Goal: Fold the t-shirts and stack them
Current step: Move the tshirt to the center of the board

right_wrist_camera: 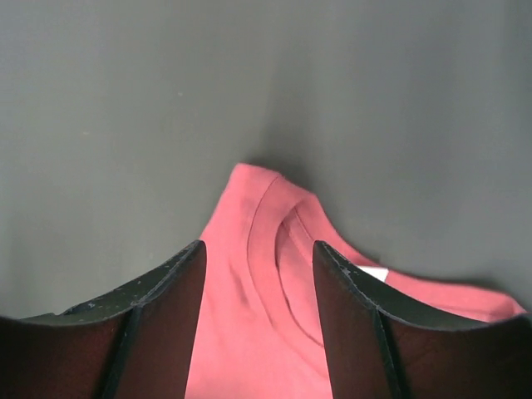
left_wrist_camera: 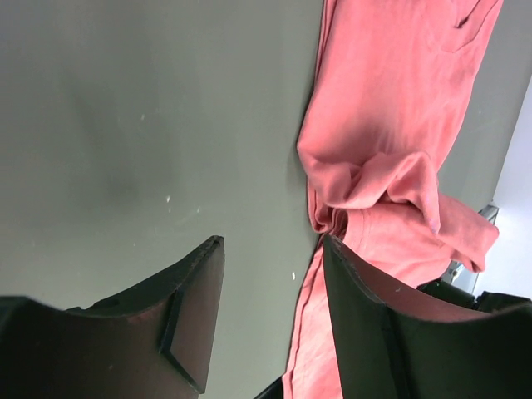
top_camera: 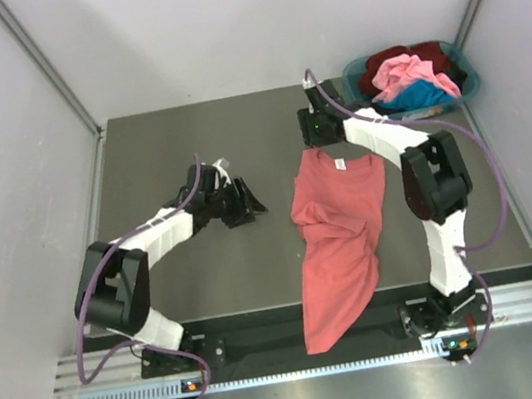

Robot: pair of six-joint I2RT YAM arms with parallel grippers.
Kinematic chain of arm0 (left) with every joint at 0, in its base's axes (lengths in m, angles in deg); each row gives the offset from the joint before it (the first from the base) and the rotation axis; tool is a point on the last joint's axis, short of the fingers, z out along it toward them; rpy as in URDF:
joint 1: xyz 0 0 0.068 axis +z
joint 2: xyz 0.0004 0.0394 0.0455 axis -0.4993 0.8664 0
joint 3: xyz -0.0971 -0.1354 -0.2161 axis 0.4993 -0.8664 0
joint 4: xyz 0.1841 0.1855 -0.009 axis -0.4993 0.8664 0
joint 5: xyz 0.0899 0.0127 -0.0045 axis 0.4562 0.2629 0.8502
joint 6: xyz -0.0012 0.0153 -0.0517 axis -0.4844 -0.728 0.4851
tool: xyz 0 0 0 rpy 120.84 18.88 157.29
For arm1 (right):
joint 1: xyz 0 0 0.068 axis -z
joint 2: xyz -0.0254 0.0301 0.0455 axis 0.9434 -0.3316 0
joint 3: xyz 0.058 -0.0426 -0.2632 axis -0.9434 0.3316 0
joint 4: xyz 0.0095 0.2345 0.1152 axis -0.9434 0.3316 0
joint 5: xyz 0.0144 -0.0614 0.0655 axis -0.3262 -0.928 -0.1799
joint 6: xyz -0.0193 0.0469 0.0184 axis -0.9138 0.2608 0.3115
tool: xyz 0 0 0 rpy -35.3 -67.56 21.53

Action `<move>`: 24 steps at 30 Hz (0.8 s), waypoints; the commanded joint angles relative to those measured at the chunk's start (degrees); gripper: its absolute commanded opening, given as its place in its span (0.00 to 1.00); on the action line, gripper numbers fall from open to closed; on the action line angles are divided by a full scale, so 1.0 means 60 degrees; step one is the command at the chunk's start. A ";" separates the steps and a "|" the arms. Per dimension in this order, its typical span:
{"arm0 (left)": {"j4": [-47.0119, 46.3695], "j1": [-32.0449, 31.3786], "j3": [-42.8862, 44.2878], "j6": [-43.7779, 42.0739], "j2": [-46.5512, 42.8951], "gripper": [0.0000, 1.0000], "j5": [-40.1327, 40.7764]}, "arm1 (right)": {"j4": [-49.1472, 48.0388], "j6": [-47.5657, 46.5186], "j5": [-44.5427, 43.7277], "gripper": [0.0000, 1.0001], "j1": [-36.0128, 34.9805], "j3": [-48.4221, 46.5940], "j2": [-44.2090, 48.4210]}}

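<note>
**At the collar: flatten before folding**

The salmon-red t-shirt (top_camera: 338,239) lies rumpled on the table (top_camera: 186,141). Over its collar our right gripper (right_wrist_camera: 258,245) stands wide, empty; left of its bunched middle our left gripper (left_wrist_camera: 273,239) gapes empty. We should pinch both shoulders and draw it flat.

Overhead view down on table (top_camera: 188,151), wrist views close, sharing salmon-red t-shirt (top_camera: 338,239)
</note>
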 commanded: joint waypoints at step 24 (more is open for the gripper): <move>0.0677 0.0561 -0.0921 0.0070 -0.3594 0.57 0.0295 | 0.1252 0.0221 -0.1671 0.25 -0.1107 -0.3043 -0.1582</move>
